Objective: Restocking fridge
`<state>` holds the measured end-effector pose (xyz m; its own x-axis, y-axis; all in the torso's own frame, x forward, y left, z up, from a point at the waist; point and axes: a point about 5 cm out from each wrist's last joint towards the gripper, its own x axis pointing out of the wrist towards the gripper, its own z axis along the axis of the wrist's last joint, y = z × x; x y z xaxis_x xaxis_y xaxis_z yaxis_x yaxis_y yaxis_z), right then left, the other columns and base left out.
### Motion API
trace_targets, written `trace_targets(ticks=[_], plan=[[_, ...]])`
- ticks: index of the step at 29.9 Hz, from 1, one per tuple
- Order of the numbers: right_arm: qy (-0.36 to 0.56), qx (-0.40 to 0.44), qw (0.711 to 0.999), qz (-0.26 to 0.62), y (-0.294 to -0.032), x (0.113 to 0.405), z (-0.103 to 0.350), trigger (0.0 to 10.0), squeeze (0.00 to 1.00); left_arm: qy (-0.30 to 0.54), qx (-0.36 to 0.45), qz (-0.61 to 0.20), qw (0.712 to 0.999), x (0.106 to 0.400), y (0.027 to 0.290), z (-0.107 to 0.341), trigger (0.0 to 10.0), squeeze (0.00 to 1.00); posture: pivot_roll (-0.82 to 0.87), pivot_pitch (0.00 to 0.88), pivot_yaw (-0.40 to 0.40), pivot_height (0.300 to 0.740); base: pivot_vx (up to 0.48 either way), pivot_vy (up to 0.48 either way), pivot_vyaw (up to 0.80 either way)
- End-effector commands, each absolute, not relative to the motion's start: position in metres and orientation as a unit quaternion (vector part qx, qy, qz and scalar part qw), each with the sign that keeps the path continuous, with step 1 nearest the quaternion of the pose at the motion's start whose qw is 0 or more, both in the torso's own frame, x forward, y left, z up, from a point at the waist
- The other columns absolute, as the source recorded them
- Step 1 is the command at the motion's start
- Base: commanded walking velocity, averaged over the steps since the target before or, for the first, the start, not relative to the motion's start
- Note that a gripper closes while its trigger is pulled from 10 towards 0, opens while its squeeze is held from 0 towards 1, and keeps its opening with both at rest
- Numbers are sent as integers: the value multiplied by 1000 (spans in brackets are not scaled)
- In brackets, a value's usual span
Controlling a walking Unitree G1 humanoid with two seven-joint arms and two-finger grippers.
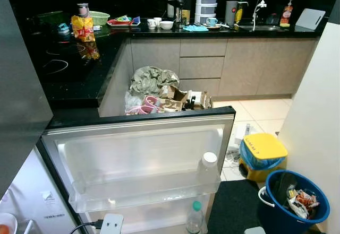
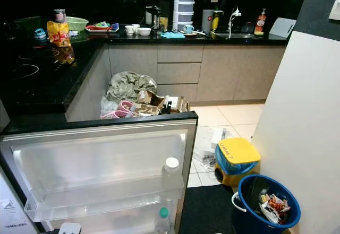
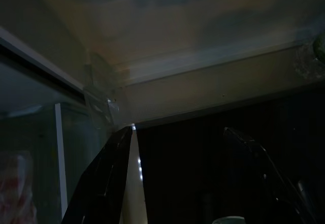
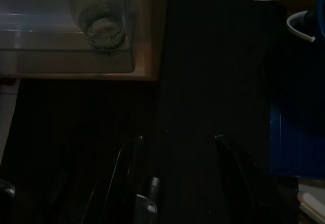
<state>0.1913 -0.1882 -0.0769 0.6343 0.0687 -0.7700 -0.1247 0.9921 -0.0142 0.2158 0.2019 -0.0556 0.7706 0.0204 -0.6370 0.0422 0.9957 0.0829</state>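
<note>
Fridge door (image 1: 138, 138) hangs open, with a white-capped bottle (image 1: 208, 166) on its shelf at 4 o'clock and a green-capped bottle (image 1: 195, 218) just below. Left gripper (image 3: 177, 178) and right gripper (image 4: 175, 178) both have fingers spread wide, holding nothing.

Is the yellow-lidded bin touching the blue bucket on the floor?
Touching. In the right eye view no strip of floor or dark mat shows between the yellow-lidded bin and the blue bucket.

Left gripper (image 3: 177, 183) jaws apart, dim under pale fridge shelf (image 3: 203, 76)
</note>
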Motion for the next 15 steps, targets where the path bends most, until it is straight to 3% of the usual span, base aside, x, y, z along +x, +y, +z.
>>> trace_targets(ticks=[1, 12, 15], plan=[[414, -35, 908, 52, -190, 195, -74, 10000, 0, 339, 39, -13, 940, 215, 195, -57, 10000, 0, -24, 35, -31, 740, 0, -394, 0], [411, -42, 908, 66, -188, 197, -73, 10000, 0, 335, 33, -13, 941, 217, 191, -56, 10000, 0, -20, 41, -35, 740, 0, -480, 0], [409, -39, 909, 71, -187, 198, -73, 10000, 0, 335, 31, -9, 942, 217, 191, -56, 10000, 0, -21, 42, -37, 740, 0, -480, 473]])
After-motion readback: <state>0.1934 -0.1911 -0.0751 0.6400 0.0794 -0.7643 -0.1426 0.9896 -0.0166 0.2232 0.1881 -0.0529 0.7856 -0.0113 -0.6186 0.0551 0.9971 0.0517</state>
